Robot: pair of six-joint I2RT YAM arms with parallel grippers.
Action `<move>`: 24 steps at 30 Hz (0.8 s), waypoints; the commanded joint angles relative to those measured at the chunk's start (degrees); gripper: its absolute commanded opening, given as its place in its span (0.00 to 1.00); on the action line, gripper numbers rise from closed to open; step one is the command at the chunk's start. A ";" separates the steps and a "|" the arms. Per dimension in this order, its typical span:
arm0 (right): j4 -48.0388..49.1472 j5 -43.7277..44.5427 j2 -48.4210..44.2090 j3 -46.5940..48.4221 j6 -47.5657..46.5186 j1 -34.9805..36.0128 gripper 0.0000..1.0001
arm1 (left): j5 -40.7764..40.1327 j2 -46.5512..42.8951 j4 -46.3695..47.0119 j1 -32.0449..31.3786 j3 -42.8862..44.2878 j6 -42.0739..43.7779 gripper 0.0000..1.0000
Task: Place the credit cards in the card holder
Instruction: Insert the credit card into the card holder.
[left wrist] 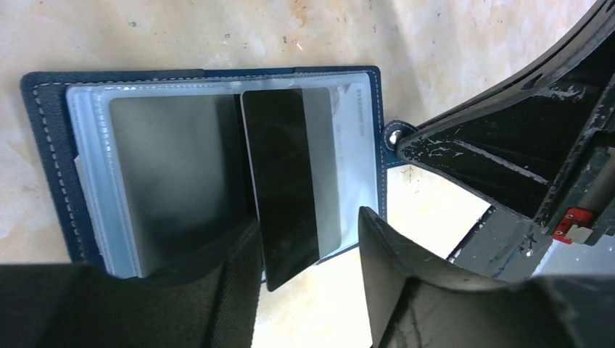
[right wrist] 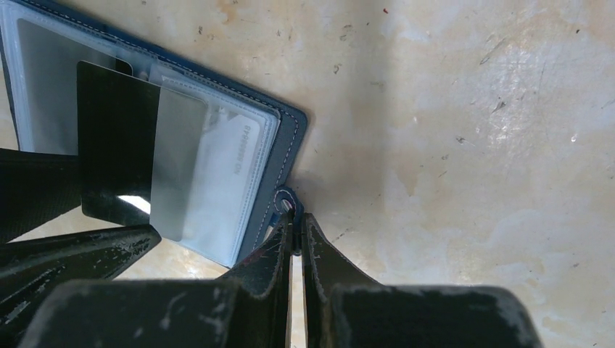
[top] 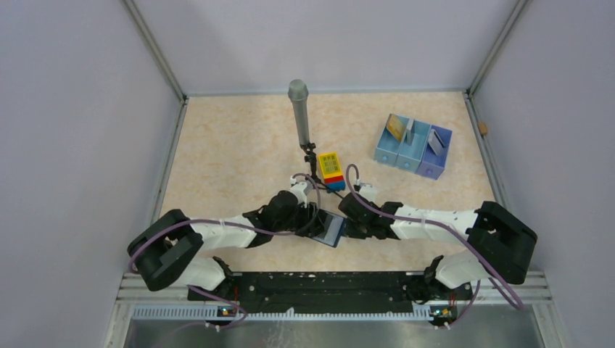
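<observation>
Your card holder lies opened flat on the table at the near middle. It is navy with pale stitching, its clear sleeves face up, and its snap tab sticks out at one side. A glossy dark card lies lengthwise across the sleeves, with a grey band along one long edge. One end juts past the holder's open edge; you cannot tell whether it sits in a pocket. Well apart to the far right, a gold card and a pale card stand tilted in separate compartments of the pale blue tray.
</observation>
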 commanded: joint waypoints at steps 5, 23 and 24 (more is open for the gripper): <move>-2.63 3.28 -1.88 0.84 0.19 0.65 0.00 | -7.73 -0.19 -20.01 0.37 1.56 6.27 0.63; -2.13 3.45 -2.02 0.78 0.16 0.69 0.00 | -8.13 4.34 -20.62 -5.52 6.93 6.81 0.69; -2.18 3.54 -1.99 0.80 0.13 0.66 0.00 | -8.64 4.86 -21.02 -6.12 7.43 6.63 0.69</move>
